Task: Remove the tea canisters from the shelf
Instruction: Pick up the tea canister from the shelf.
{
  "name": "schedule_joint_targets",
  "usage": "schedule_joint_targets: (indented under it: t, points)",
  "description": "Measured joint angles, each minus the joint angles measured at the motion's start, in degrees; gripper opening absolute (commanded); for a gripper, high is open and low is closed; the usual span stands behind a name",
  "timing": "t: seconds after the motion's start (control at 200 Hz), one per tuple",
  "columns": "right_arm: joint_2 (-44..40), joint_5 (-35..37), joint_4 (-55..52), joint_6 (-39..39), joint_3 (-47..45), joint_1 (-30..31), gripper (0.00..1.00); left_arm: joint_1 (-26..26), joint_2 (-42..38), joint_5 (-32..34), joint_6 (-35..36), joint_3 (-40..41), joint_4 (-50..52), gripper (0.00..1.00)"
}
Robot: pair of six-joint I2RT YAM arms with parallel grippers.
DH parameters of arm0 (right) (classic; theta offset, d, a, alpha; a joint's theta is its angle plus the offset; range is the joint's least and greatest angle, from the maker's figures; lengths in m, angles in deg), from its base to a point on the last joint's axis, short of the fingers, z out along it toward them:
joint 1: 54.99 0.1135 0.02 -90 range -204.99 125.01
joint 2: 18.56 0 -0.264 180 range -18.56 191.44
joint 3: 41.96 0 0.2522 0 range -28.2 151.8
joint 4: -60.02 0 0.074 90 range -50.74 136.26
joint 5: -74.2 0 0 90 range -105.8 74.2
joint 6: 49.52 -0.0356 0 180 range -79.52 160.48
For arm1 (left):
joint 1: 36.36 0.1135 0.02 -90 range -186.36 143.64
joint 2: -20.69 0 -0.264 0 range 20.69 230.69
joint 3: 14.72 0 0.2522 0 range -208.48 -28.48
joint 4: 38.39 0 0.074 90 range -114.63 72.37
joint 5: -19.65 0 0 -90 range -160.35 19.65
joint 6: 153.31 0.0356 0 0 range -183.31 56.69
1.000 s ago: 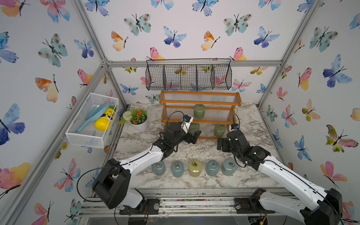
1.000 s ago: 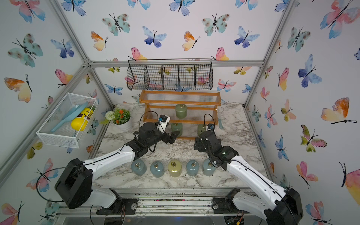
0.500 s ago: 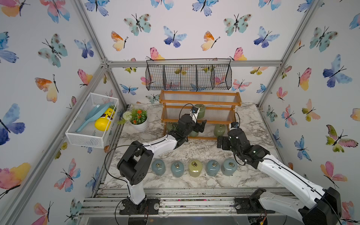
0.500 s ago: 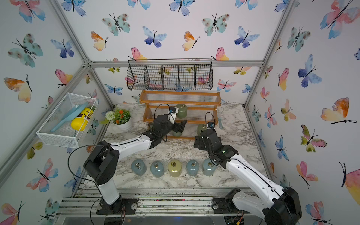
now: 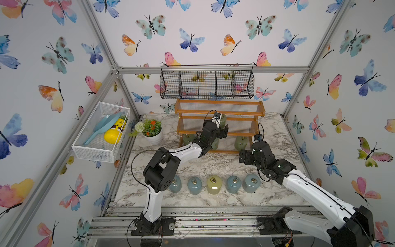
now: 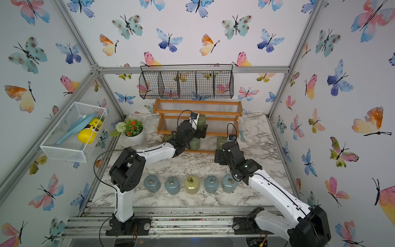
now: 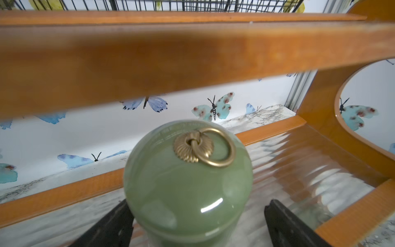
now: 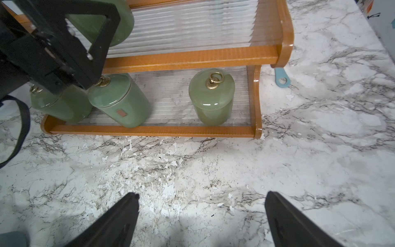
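Nearest me, four dusty blue shiny jars and one pale yellow-green jar are sitting on the marble table, already off. My right gripper is hovering wide and empty, out of the way. Farther back, my left gripper is standing wide around a sage green jar on the middle step of the orange-brown wooden shelf, ready to squeeze. Three more green jars are waiting below.

We see green canister: ceramic-looking glaze, high gloss, smooth. ring pull: brass-toned metal, fluted boss. shelf: orange-brown wood, varnished, soft sheen. We read its panels as clear ribbed plastic. tabletop: marble-print surface, flaked patches. wire basket: black metal. mesh basket: white metal mesh, matt.
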Motion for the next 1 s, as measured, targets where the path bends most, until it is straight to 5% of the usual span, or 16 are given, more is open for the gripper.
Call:
schedule_joint_targets:
  t: [0.501,0.891,1.001]
  points:
    - [-0.3,-1.5,0.0,0.3,-1.2,-0.8,0.98,-0.2,4.9,3.6,1.9,-7.0,-1.7,0.99]
    - [-1.3,-1.5,0.0,0.3,-2.1,-1.0,0.98,1.5,5.1,0.9,0.9,-7.2,-3.5,0.63]
    - [-1.3,-1.5,0.0,0.3,-2.3,-1.0,0.98,1.7,4.8,-0.6,0.7,-6.0,-5.0,0.62]
